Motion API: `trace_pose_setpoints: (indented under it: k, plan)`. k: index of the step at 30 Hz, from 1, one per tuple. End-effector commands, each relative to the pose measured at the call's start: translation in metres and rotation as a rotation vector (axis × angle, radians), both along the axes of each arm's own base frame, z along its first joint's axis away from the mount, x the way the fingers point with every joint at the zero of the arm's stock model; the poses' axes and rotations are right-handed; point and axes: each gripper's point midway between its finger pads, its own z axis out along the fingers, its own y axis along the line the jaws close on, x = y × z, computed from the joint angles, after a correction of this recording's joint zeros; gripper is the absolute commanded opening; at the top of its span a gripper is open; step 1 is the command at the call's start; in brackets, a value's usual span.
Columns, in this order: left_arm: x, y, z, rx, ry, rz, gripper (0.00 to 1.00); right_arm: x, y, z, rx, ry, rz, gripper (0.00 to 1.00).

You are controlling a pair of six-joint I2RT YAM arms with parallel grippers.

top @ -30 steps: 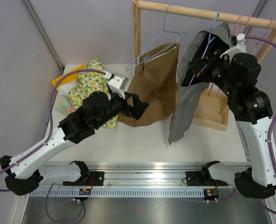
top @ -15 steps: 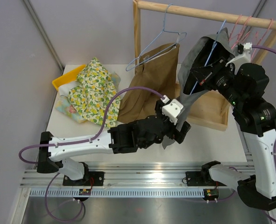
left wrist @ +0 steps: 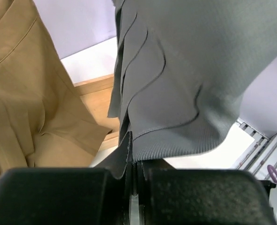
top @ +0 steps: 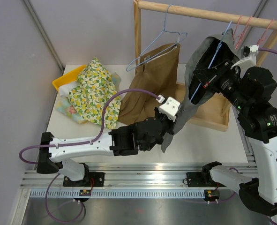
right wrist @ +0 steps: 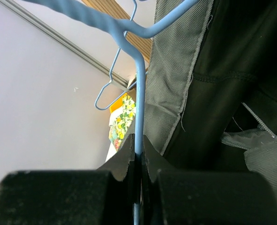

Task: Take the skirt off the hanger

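Seemingly floral cloth (top: 93, 91) in yellow bin (top: 62, 80), left gripper (left wrist: 134, 169) pinching skirt (left wrist: 190, 70)

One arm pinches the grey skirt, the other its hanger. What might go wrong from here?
1. The left gripper pinches only the hem edge of the grey skirt; a pull might slip it free.
2. The right gripper clamps just the thin wire of the blue hanger, which might twist or come off the wooden rail.
3. The brown garment hangs close beside and might get snagged.
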Motion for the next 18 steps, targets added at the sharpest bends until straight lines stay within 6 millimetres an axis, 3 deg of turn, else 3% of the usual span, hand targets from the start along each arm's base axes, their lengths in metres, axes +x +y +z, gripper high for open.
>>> trace_pose_setpoints:
  k: [1,4,5,6,11,15,18]
  plan:
    - [-0.006,0.023,0.028,-0.089,-0.037,0.073,0.00,-0.005,-0.008,0.038,0.024,-0.142,-0.030,0.00]
    - [-0.037,0.038,0.003,-0.055,-0.052,0.121,0.00,0.004,-0.013,0.047,0.000,-0.153,-0.070,0.00]
    - [-0.037,0.041,-0.004,-0.046,-0.054,0.121,0.00,0.002,-0.015,0.053,-0.001,-0.168,-0.080,0.00]
    - [-0.050,0.048,-0.026,-0.005,-0.054,0.135,0.00,0.005,-0.016,0.054,-0.004,-0.167,-0.088,0.00]
    - [-0.077,0.069,-0.056,-0.013,-0.015,0.168,0.00,0.006,-0.021,0.072,-0.001,-0.206,-0.114,0.00]
    - [-0.076,0.072,-0.059,-0.008,-0.010,0.183,0.00,0.007,-0.019,0.070,0.007,-0.192,-0.109,0.00]
    - [-0.063,0.068,-0.039,-0.005,-0.040,0.219,0.00,0.001,-0.012,0.064,0.040,-0.154,-0.068,0.00]
